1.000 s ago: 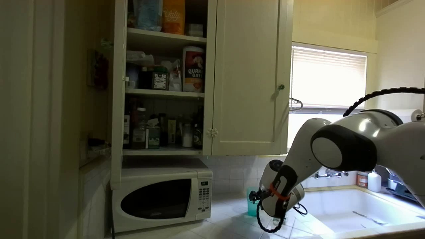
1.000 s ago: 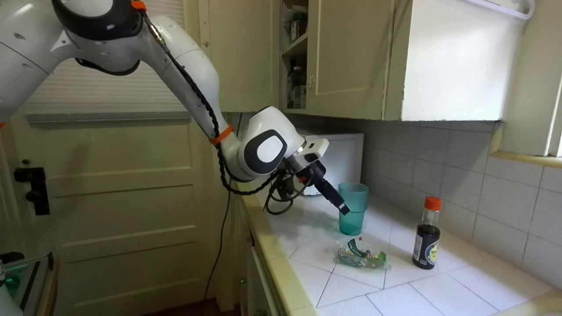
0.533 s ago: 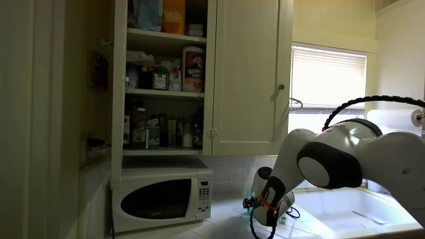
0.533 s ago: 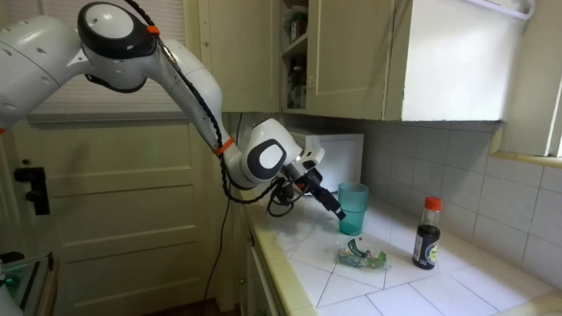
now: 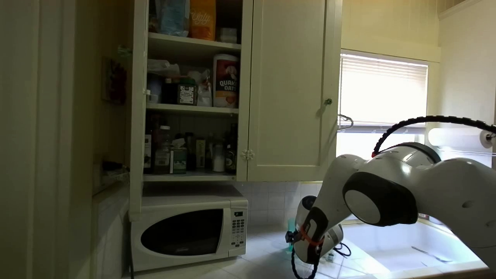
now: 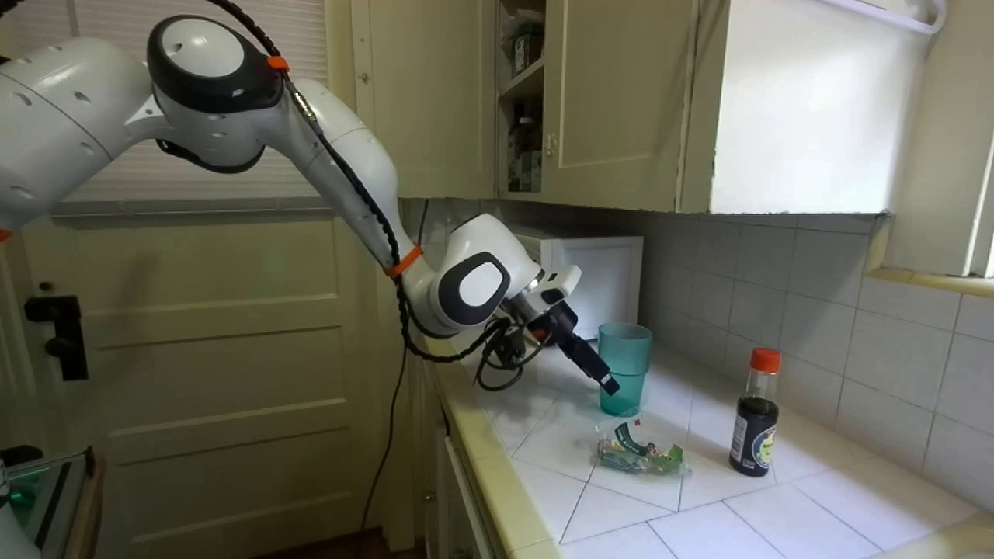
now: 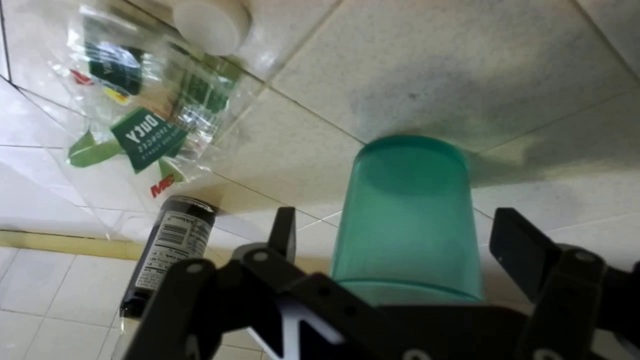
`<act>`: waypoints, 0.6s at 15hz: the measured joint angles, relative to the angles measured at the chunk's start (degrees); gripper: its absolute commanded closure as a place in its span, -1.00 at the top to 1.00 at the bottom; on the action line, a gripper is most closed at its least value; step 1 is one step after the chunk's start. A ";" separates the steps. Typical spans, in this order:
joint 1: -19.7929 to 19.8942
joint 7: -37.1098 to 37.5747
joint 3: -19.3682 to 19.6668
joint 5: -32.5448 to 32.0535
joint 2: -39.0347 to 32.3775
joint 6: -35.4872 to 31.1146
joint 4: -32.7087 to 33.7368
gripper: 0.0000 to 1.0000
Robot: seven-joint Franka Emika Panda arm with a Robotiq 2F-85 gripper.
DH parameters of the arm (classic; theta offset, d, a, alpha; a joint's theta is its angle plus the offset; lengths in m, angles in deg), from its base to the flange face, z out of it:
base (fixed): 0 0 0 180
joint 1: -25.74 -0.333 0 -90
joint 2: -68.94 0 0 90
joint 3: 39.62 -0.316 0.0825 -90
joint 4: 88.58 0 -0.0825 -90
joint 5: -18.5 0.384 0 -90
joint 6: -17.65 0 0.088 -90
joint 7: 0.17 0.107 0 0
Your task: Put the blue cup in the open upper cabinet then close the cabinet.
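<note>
One tapered, translucent teal-blue plastic cup point(image 7: 407, 215), smooth-walled and stepped partway up, stands upright on the white-tiled counter point(image 6: 738, 520), whose squares run diagonally up to a yellow border. The black end effector point(image 7: 400, 240) is released: its two blunt fingers point(image 7: 282, 232) stand wide apart with the cup between them, and tile shows in a gap on both sides.

The counter also carries one crumpled packet point(image 7: 147, 135) of clear plastic with green print, lying near the cup; one slim, dark, clear-necked bottle point(image 6: 753, 435) with a red cap point(image 6: 766, 359), upright near the packet; and one boxy white microwave point(image 5: 190, 232) with an oval dark window. Above the microwave, the tall cream-painted upper cabinet point(image 5: 186, 178) is open, its three visible shelf boards point(image 5: 192, 109) crowded with bottles point(image 5: 164, 151), jars point(image 5: 187, 93) and bags point(image 5: 173, 17), among them one cylindrical oats canister point(image 5: 226, 83).

The canister and a smooth white sink basin point(image 5: 407, 236), with one slim utensil point(image 5: 430, 254) in it, show in an exterior view alone. The wrist view brings up lines of print on the bottle's label point(image 7: 175, 232). A round, pale object point(image 7: 212, 25) beside the packet appears in the wrist view, too cropped to name. In an exterior view the white robot arm point(image 5: 364, 205) covers all but a teal sliver of the cup.
</note>
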 measured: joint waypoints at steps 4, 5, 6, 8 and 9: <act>-2.76 -0.31 4.16 0.34 -1.83 0.00 1.53 1.00; -3.49 -0.31 5.25 0.47 -2.64 0.05 2.12 1.00; -4.01 -0.32 6.02 0.58 -3.44 0.27 2.79 1.00; -4.32 -0.63 6.48 0.60 -4.86 1.29 4.30 1.00; -4.33 -0.94 6.43 0.60 -5.44 1.72 4.97 1.00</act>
